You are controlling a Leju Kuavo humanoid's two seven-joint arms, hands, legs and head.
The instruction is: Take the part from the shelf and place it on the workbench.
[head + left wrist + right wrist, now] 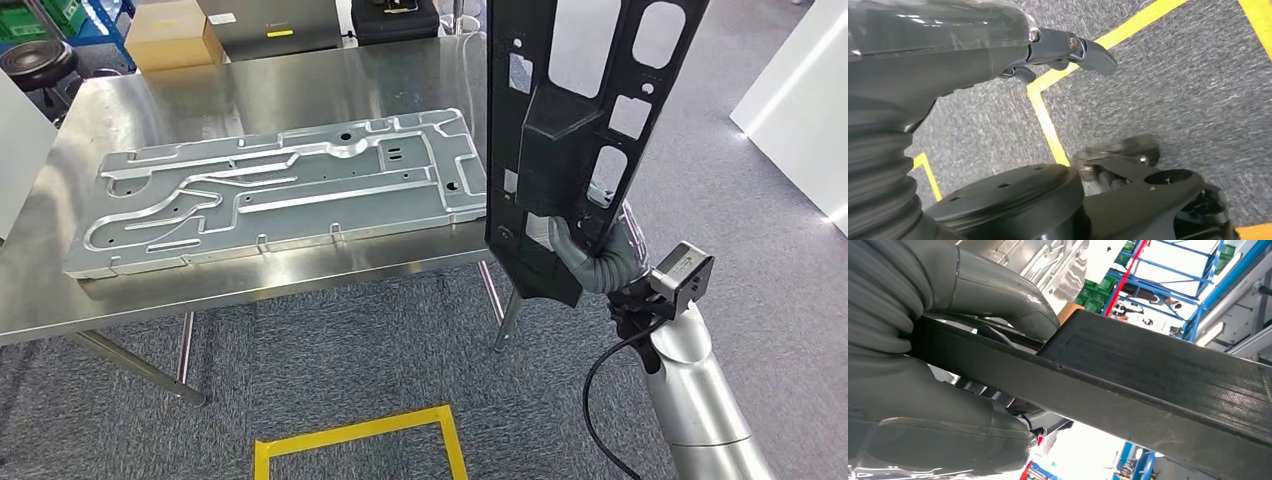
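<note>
The black part (580,130) runs off the top edge of the head view and hides the right hand's fingertips, along with the near right corner of the desk (300,85). In the left wrist view, the left hand's fingers (1088,50) are partly hidden behind its own cover.

Right arm: silver, raised from below at the right of the head view.
Right robot hand (590,250): thumb and fingers clamp the black part (580,120), carried upright.
Left robot hand (1013,45): hangs low, fingers (1088,50) extended, holding nothing.
</note>
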